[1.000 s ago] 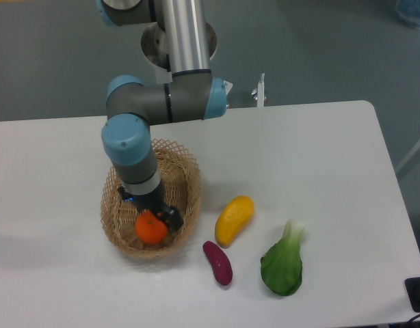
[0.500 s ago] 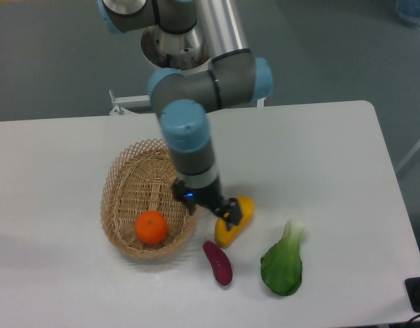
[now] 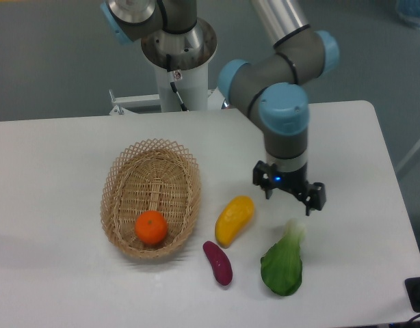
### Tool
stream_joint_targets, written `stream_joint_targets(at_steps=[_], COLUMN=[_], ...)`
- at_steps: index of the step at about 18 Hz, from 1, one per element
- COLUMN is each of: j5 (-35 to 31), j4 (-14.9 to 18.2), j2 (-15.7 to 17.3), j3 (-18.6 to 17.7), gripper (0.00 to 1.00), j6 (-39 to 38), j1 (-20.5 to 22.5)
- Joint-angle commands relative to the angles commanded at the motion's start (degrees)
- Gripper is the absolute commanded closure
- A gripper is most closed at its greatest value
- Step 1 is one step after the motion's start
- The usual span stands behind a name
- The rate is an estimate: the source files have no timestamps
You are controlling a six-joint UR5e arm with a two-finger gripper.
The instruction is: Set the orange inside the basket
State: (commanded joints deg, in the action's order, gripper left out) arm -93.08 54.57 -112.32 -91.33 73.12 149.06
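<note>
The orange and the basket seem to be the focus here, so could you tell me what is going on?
The orange already lies inside the wicker basket, at its near end. The robot's gripper holds nothing; its fingers are spread open, hovering above the table to the right, just beyond the leafy green vegetable. A yellow fruit and a purple vegetable lie untouched beside the basket.

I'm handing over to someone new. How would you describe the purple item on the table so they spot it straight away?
Start at the wicker basket on the left of the white table. Just past its lower right edge lies a small purple vegetable, below the yellow fruit and left of the leafy green. It is the only dark purple, finger-shaped item.
</note>
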Motion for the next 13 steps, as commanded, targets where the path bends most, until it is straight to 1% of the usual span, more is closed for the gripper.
stream_joint_targets(at_steps=[3,7,13], j5=[0.0,0.0,0.3], j4=[3.3,3.0,3.0], j2=[-0.5,-0.4,-0.4], j3=[2.0,1.4,1.5], gripper=[0.00,0.00,0.00], j6=[0.6,0.6,1.2], j1=[0.7,0.7,1.0])
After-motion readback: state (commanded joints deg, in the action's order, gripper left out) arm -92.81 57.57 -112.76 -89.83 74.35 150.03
